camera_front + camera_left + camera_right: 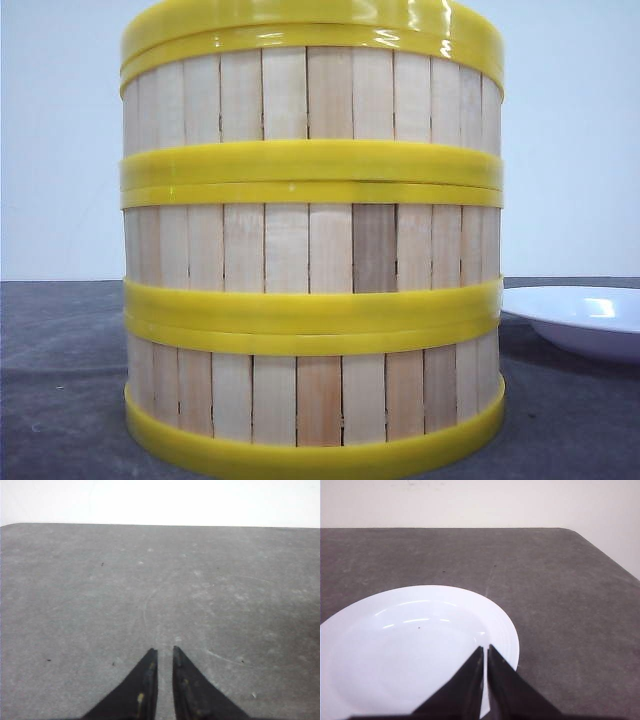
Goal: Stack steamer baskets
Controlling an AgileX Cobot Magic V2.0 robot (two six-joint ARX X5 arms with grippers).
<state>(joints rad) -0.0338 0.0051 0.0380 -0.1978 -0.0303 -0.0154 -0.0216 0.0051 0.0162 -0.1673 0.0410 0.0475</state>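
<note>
You see no readable writing. The three steamer baskets [312,250] stand stacked on the grey bench [100,605], a white plate [410,650] beside them. Left gripper [165,655] and right gripper [485,651] are clenched, empty.

The left gripper [165,652] shows in its wrist camera as two dark, tapering fingers whose tips point toward twelve o'clock, a narrow slit between them and nothing held there. The right gripper [485,649] has the same form in its own wrist camera, its two black fingers nearly meeting at the tips, also pointing toward twelve o'clock and also holding nothing. Neither arm nor gripper appears in the front camera, so how the arms are posed cannot be told.
</note>
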